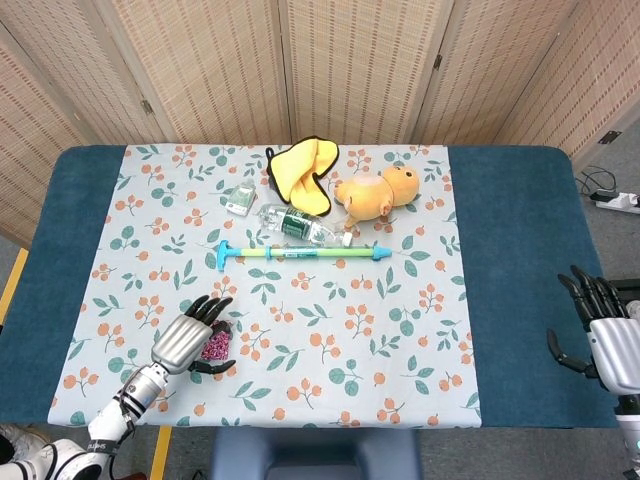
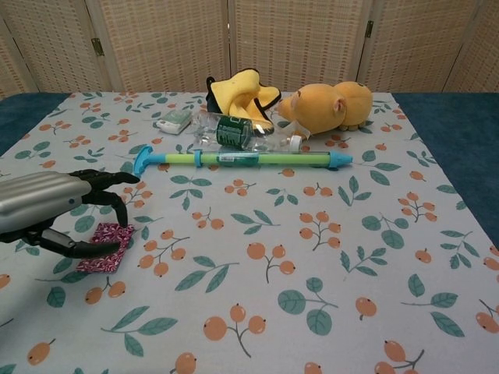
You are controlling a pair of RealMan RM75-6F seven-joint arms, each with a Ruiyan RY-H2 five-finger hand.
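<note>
- The left robot hand (image 1: 190, 343) hovers with fingers spread over the pink patterned packet (image 2: 107, 246), near the bench's (image 1: 520, 300) front-left edge; whether it touches is hard to tell, and it grasps nothing.
- The right robot hand (image 1: 608, 335) hangs released, fingers apart, at the front-right edge.
- A blue-green water squirter (image 1: 300, 252), plastic bottle (image 1: 297, 225), orange plush toy (image 1: 378, 192) and yellow cloth (image 1: 300, 170) lie toward the back edge.
</note>
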